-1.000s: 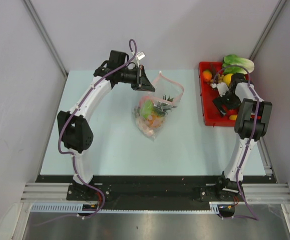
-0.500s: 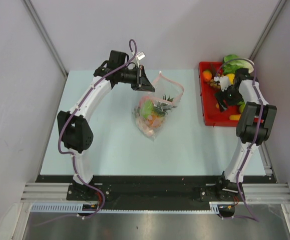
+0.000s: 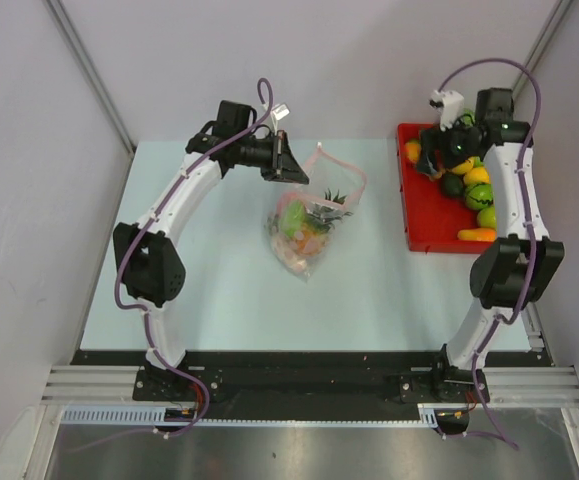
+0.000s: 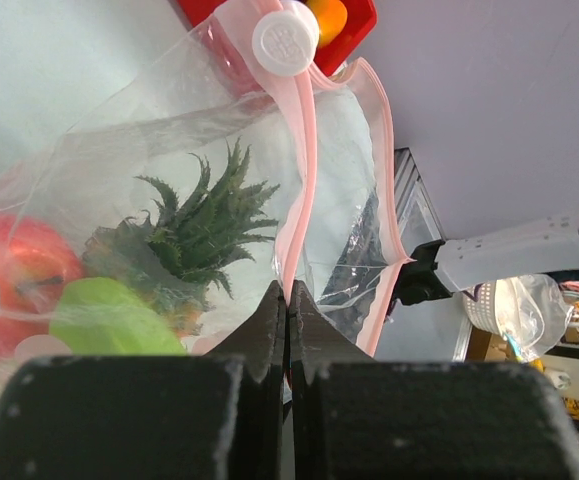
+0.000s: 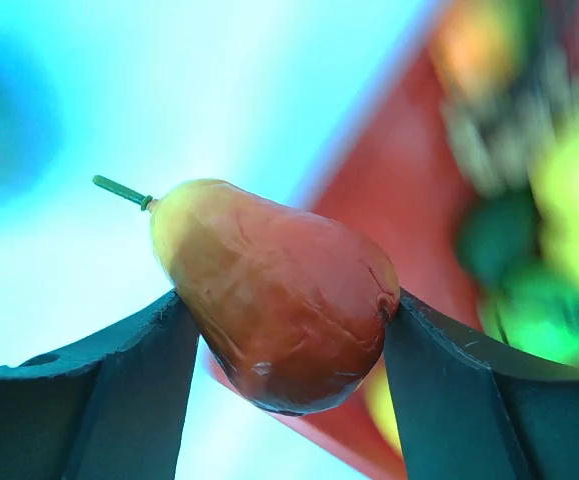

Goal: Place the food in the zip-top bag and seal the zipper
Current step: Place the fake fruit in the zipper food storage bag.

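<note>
Several toy foods [image 3: 294, 215] are held in the central zip-top bag [image 3: 291, 258], its unsealed zipper [image 4: 305, 170] clenched by the left gripper [image 4: 287, 305]; a pear [image 5: 269, 270] is grasped by the right gripper [image 5: 284, 335] above the two-o'clock tray [image 3: 424, 225]; more remain.

Counted one zip-top bag [image 3: 341, 182] | one red tray [image 3: 424, 218] | one reddish pear [image 5: 279, 300] | one spiky-leaved pineapple [image 4: 204, 225] | one white round tab [image 4: 285, 40]

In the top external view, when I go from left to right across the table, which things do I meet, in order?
left arm's elbow → zip-top bag → red tray → right arm's elbow
</note>
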